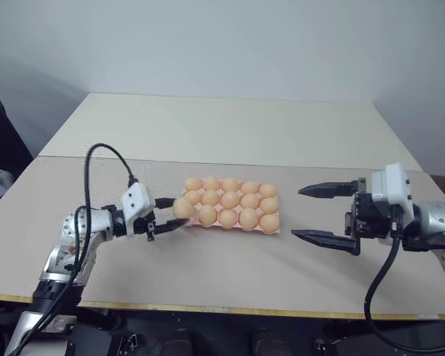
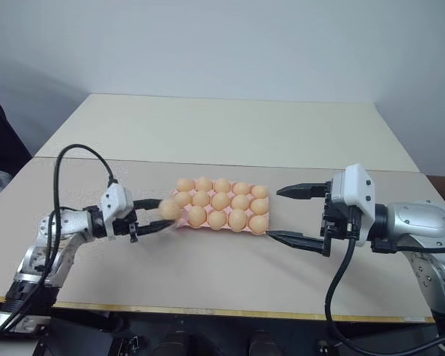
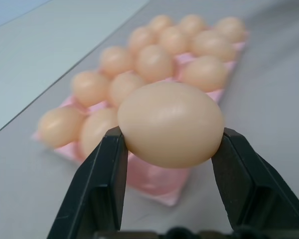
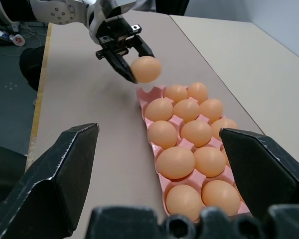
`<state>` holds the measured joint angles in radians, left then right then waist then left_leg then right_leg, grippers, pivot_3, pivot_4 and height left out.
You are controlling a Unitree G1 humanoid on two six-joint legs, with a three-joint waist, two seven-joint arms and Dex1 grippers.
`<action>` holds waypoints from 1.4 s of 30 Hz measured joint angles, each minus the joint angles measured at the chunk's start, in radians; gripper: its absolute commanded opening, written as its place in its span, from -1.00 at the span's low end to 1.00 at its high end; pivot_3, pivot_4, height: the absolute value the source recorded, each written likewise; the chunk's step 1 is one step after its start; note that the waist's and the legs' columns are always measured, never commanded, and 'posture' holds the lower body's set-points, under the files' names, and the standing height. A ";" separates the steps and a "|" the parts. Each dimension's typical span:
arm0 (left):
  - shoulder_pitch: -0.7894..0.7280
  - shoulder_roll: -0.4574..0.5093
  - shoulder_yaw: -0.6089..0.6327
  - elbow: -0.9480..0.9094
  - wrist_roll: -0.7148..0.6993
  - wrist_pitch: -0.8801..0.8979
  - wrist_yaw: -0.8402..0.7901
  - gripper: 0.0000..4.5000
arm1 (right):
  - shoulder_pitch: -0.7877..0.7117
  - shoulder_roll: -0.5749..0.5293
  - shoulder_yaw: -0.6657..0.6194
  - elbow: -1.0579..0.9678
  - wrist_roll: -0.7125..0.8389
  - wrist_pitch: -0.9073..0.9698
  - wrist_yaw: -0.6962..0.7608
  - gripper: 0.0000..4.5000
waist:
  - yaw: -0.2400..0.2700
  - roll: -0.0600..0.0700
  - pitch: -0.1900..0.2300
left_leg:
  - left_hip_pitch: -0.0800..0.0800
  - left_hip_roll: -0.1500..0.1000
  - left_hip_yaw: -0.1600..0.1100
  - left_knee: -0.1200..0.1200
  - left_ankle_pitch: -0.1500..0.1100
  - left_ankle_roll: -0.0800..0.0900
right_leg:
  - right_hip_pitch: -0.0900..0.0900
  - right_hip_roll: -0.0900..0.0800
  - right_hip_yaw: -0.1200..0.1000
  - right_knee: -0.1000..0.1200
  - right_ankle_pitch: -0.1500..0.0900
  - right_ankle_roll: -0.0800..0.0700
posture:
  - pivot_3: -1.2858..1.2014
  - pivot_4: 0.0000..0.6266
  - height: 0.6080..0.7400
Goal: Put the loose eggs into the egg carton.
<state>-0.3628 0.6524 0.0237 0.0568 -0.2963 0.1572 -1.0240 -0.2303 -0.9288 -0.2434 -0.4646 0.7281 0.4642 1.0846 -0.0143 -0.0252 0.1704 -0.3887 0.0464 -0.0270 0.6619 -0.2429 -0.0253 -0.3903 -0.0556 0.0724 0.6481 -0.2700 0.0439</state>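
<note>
While the left gripper [image 1: 165,215] clamps one smooth light orange-tan egg [image 3: 170,124] between its two black fingers [image 3: 105,184], it holds that egg in the air just beside the near-left corner of the flat pale pink moulded egg carton [image 4: 148,94]. That corner cup looks bare in the right wrist view, while fourteen matching eggs [image 1: 230,200] fill the other cups, so the held egg is probably the last loose one. No other loose egg lies on the beige tabletop [image 1: 208,274].

Grip sits across the egg's ends: the left wrist view shows a finger pad at each tip, so the egg's long axis runs finger to finger, roughly level, crosswise to the way the gripper points. The gripper itself aims toward the carton, slightly downward. Held this way, the egg would likely land on its side unless the wrist rolls before release, judging from these views.

The right gripper [image 2: 287,215] hangs with its jaws spread wide and nothing between them, just beyond the carton's right end, pointing toward the tray. Probably parked clear so the left arm has room.
</note>
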 measured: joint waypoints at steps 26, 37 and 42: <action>-0.008 -0.034 -0.016 0.000 0.035 0.016 0.062 0.99 | -0.010 0.014 0.005 0.002 -0.018 0.000 -0.006 1.00 | -0.002 0.000 0.000 | 0.000 0.000 0.000 0.000 0.000 0.000 | 0.000 0.000 0.000 0.000 0.000 0.000 | 0.03 -0.52 1.00; 0.183 0.286 0.273 -0.034 -0.164 0.039 -0.224 0.99 | -0.006 0.003 0.004 0.048 -0.018 0.000 0.040 1.00 | -0.010 0.000 0.000 | 0.000 0.001 0.001 0.000 0.000 0.000 | 0.000 0.000 0.000 0.000 0.000 0.000 | 0.03 -0.52 1.00; 0.276 0.355 0.421 -0.065 -0.242 0.083 -0.291 0.99 | -0.008 -0.001 0.004 0.085 -0.020 -0.001 0.085 1.00 | -0.002 0.000 0.000 | 0.001 0.001 0.001 0.000 0.000 0.000 | 0.000 0.000 0.000 0.000 0.000 0.000 | 0.03 -0.52 1.00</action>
<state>-0.0866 1.0070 0.4450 -0.0084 -0.5381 0.2400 -1.3146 -0.2382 -0.9297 -0.2392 -0.3794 0.7081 0.4629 1.1693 -0.0162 -0.0248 0.1706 -0.3881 0.0474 -0.0260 0.6618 -0.2430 -0.0254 -0.3906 -0.0557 0.0721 0.6478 -0.2703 0.0435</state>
